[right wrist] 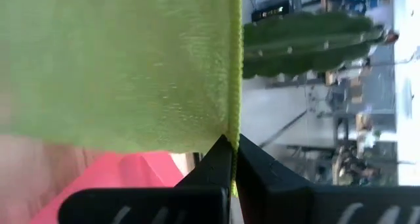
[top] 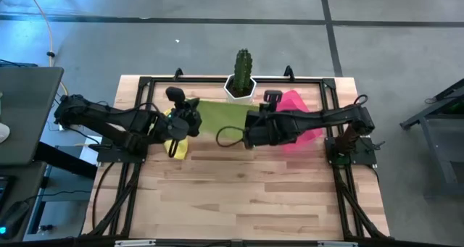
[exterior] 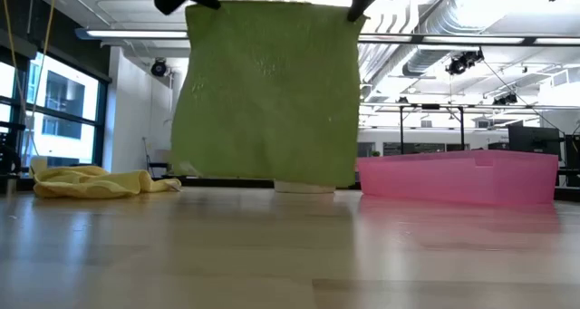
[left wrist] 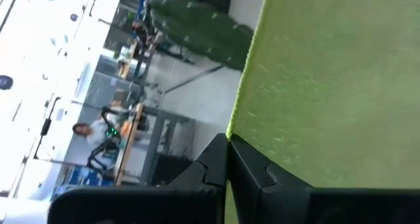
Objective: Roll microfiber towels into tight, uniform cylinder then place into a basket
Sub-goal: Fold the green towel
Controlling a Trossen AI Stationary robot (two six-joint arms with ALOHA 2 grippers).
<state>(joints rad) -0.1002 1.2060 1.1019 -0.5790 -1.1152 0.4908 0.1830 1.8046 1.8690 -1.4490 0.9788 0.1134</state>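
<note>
A lime green towel (exterior: 267,91) hangs spread flat between my two grippers, above the far middle of the table (top: 239,196). My left gripper (top: 194,121) is shut on its upper left corner. My right gripper (top: 251,128) is shut on its upper right corner. A yellow towel (exterior: 95,182) (top: 176,147) lies crumpled on the table at the far left, below my left arm. The pink basket (exterior: 462,178) rests on the table at the far right, partly under my right arm (top: 299,111). My left gripper pinches the green towel's upper left corner (left wrist: 231,135) between its two fingers (left wrist: 252,175), right at the side edge. The towel hangs below, flat and clear of the table. My right gripper pinches the towel's upper right corner (right wrist: 234,133) between its two fingers (right wrist: 259,168), on the hemmed side edge. The top edge (exterior: 272,3) runs nearly straight between the two grippers, and the cloth hangs below.
A cactus in a white pot (top: 241,77) stands at the table's far edge, just behind the hanging towel. A black frame (top: 138,131) runs round the table. The near half of the wooden table is bare.
</note>
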